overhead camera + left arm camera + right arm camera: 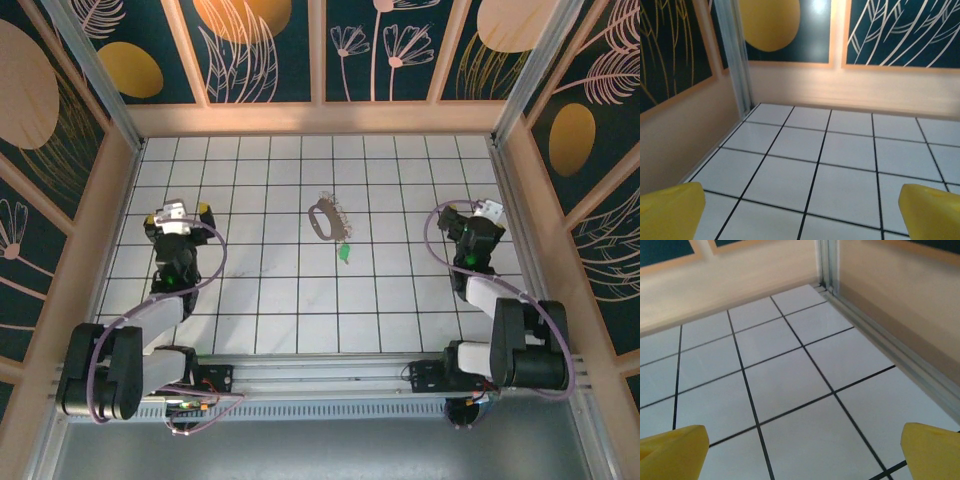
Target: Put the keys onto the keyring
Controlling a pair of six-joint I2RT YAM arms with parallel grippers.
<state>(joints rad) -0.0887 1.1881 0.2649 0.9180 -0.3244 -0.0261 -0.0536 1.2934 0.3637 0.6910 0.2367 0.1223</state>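
Both pincers stand wide open and empty: the left gripper (187, 213) over the table's left side, the right gripper (468, 214) over its right. The keyring (324, 221) lies flat near the middle, its oval slanting from far-left to near-right. The green key (344, 252) lies just beside its near end, too small to tell its heading. The white tiled table (270, 310) is boxed in by dark leaf-patterned walls (270, 50). Both things sit between the grippers, well apart from each.
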